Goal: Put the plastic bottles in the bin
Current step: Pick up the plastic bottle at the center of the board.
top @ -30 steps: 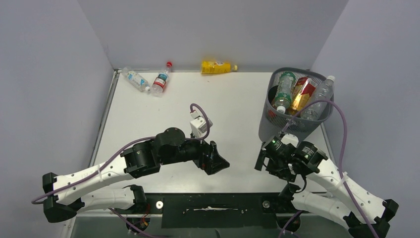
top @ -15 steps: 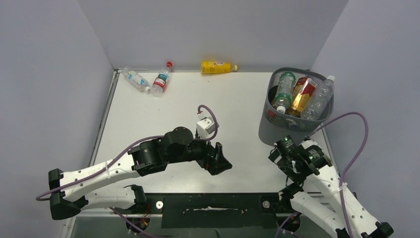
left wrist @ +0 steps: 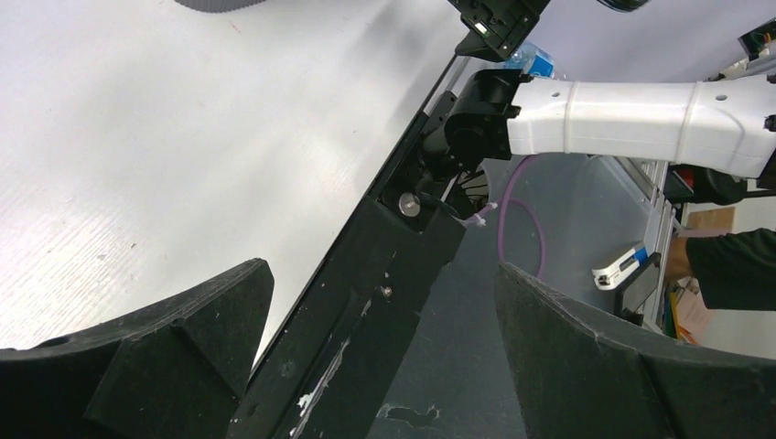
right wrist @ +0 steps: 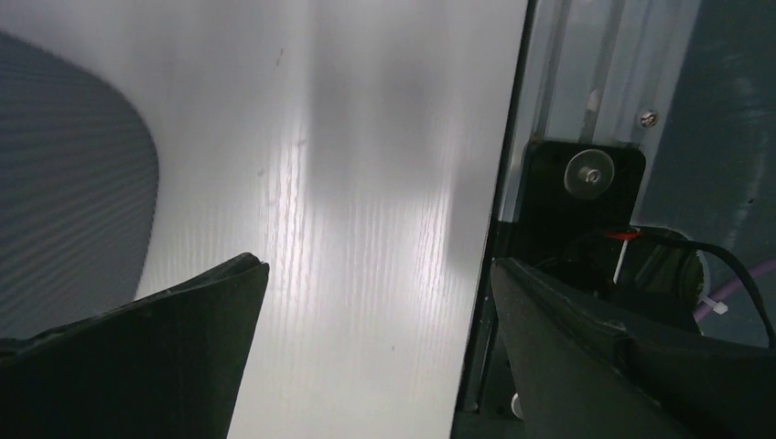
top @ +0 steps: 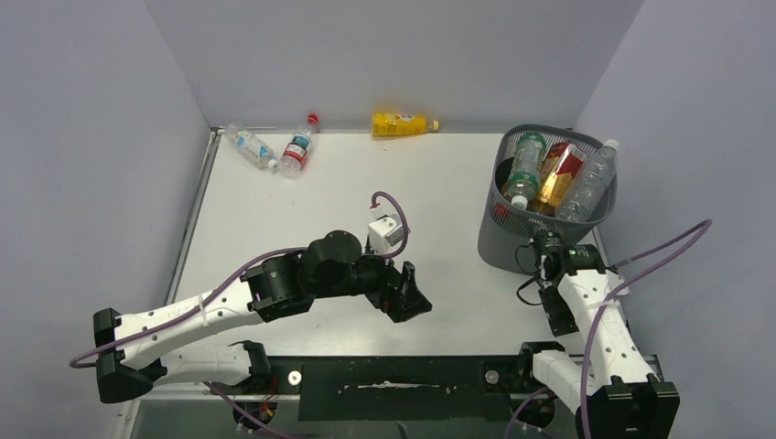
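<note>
Left of the bin point(top: 499, 229), along the far edge of the counter point(top: 274, 229), three bottles lie flat.
- Nearest the bin, the yellow bottle point(top: 399, 123): long axis parallel to the back wall point(top: 393, 55), cap pointing toward the bin's side.
- Further left of the bin, the red-capped bottle point(top: 298, 146): axis slanted, cap toward the wall, base toward the arms.
- Furthest from the bin, near the far left corner, the blue-labelled bottle point(top: 251, 145): axis on the opposite diagonal, its near end just beside the red-capped bottle's base. Cannot tell if they touch.

Bin stands at the right side of the counter, with several binned bottles point(top: 526, 165) upright or leaning inside, necks at or above the rim.

The left end effector point(left wrist: 382, 274) has jaws spread wide with nothing between them. It sits high over the near part of the counter, left of the bin, facing the near edge and away from the three bottles. The right end effector point(right wrist: 380, 265) is also wide apart and empty, tucked just in front of the bin.

Judgement: all three loose bottles lie beyond the left end effector, well apart from it, and the right one sits further off. Yet the right arm looks the likelier one. It would need to turn about and reach for the far wall. The yellow bottle calls for jaws set across its axis, closing front to back.
</note>
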You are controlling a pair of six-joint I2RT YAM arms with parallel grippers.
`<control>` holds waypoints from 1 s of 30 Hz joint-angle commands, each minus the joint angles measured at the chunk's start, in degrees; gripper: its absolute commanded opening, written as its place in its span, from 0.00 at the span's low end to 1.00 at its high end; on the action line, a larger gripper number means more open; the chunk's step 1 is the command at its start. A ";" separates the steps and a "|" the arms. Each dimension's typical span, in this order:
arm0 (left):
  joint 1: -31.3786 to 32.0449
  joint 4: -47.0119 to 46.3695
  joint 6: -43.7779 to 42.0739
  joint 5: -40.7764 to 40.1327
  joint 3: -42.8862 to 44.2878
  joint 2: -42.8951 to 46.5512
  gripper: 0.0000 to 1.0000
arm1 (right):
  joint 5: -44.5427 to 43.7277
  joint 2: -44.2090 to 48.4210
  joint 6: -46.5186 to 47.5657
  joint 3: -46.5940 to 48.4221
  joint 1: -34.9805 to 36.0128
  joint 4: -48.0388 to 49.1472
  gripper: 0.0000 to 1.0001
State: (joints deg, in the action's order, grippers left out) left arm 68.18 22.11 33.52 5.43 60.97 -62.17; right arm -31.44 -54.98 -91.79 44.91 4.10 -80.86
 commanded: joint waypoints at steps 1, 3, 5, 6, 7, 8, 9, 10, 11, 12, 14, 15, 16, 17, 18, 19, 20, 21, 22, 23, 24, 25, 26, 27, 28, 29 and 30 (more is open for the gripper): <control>-0.16 -0.87 -1.26 1.92 3.51 -0.43 0.92 | -9.34 -0.84 -4.97 0.88 -6.81 -0.62 0.99; -0.18 -0.48 -1.41 2.35 3.75 -0.79 0.92 | -12.14 -0.99 -6.17 -0.15 -9.68 -0.68 0.99; -0.20 0.04 -1.64 2.58 3.93 -0.93 0.93 | -14.11 0.38 -7.56 -1.25 -12.37 -0.39 0.99; -0.19 0.36 -1.69 2.63 3.97 -0.93 0.92 | -15.87 1.39 -8.43 -1.71 -13.59 -0.36 1.00; -0.18 0.70 -1.84 2.58 4.04 -0.93 0.92 | -16.75 2.40 -9.36 -2.21 -14.51 -0.19 0.99; -0.17 0.89 -1.91 2.62 4.15 -1.00 0.92 | -17.15 3.24 -9.64 -2.57 -15.53 0.52 0.98; -0.21 1.11 -1.96 2.71 4.23 -1.07 0.93 | -17.40 3.87 -9.09 -2.64 -16.85 1.34 0.98; -0.28 1.23 -2.01 2.76 4.31 -1.23 0.92 | -17.76 4.13 -7.65 -2.75 -18.18 2.53 0.98; -0.25 1.41 -2.09 2.94 4.52 -1.53 0.92 | -18.03 3.90 -6.17 -2.92 -19.53 3.41 0.98; -0.24 1.56 -2.18 3.18 4.77 -1.81 0.93 | -18.34 3.38 -5.66 -2.97 -21.30 3.78 0.98; -0.27 1.69 -2.36 3.72 5.14 -2.51 0.92 | -18.50 1.87 -4.02 -3.34 -24.62 5.14 0.98; -0.25 1.70 -2.51 3.85 5.27 -2.70 0.92 | -18.52 1.65 -4.28 -3.78 -26.05 5.42 0.98; -0.24 1.75 -2.64 3.90 5.48 -2.93 0.92 | -18.49 1.55 -4.24 -4.16 -27.57 6.02 0.98; -0.30 1.98 -2.78 3.96 5.62 -3.10 0.93 | -18.48 2.02 -3.76 -4.63 -29.15 7.22 0.98; -0.25 2.22 -2.95 3.97 5.83 -3.25 0.92 | -18.48 2.52 -2.95 -5.35 -30.34 8.70 0.97; -0.24 2.38 -3.05 4.04 5.95 -3.36 0.92 | -18.39 2.99 -1.93 -6.08 -31.88 10.47 0.97; -0.24 2.47 -3.19 4.11 6.00 -3.46 0.92 | -17.94 3.18 -0.64 -6.97 -33.42 12.27 0.96; -0.25 2.56 -3.26 4.21 6.12 -3.54 0.92 | -17.24 3.14 0.39 -7.47 -35.39 13.70 0.96; -0.32 2.71 -3.40 4.30 6.17 -3.71 0.93 | -16.60 3.02 1.28 -7.91 -37.07 15.18 0.96; -0.33 2.87 -3.54 4.40 6.30 -3.81 0.93 | -16.18 3.04 2.03 -8.37 -38.54 16.33 0.96; -0.45 3.00 -3.67 4.60 6.41 -3.97 0.93 | -16.00 2.85 2.59 -8.69 -40.14 17.34 0.96; -0.62 3.17 -3.78 4.85 6.52 -4.15 0.93 | -15.86 2.67 3.38 -8.97 -41.26 18.48 0.95; -0.74 3.27 -3.87 5.09 6.61 -4.30 0.93 | -15.85 2.30 4.27 -9.39 -42.15 19.49 0.93; -0.91 3.31 -4.02 5.42 6.69 -4.42 0.93 | -15.76 1.79 4.56 -9.77 -43.15 20.19 0.91; -1.06 3.37 -4.13 5.65 6.70 -4.57 0.93 | -15.38 1.30 5.12 -10.10 -44.35 20.89 0.91; -1.26 3.42 -4.24 5.96 6.78 -4.73 0.93 | -14.85 0.86 6.15 -10.18 -45.22 21.88 0.89; -1.49 3.51 -4.49 6.26 6.79 -4.90 0.93 | -14.53 0.70 6.77 -10.31 -45.77 23.05 0.84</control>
State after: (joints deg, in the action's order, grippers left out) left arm 67.59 26.44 30.72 9.67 64.55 -66.85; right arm -45.17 -53.28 -88.25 35.18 -39.03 -64.16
